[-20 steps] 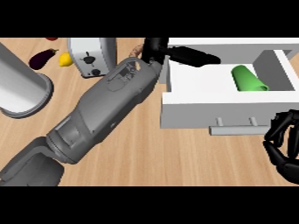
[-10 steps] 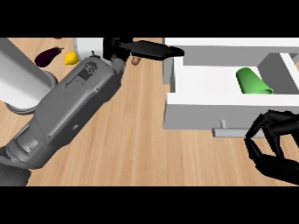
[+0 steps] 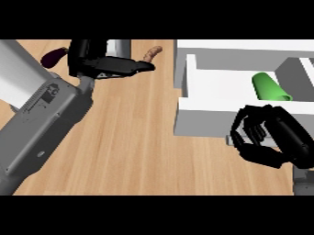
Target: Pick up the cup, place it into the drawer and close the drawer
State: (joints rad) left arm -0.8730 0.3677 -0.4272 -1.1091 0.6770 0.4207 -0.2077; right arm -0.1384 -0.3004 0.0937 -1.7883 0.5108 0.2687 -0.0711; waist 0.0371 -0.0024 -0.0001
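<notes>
Green cup (image 3: 271, 87) lies on its side inside the open white drawer (image 3: 207, 117); we judge placement done and only closing left. Our right hand (image 3: 271, 137), curled and empty, sits at the drawer front. Our left hand (image 3: 109, 66) hovers released over the surface (image 3: 132, 137).

A bright green cylindrical cup (image 3: 271, 86) lies inside the plain white open drawer (image 3: 207, 120) at the right. The counter top of light brown wood (image 3: 146, 151) shows a pale plank grain. The robot's left hand (image 3: 105, 65) and right hand (image 3: 275, 140) are glossy black, the left forearm (image 3: 34, 126) matte grey. At the far left sit a dark purple aubergine-shaped item (image 3: 53, 57) and a light grey cylinder (image 3: 7, 73). A small tan curved object (image 3: 151, 53) lies far off.
</notes>
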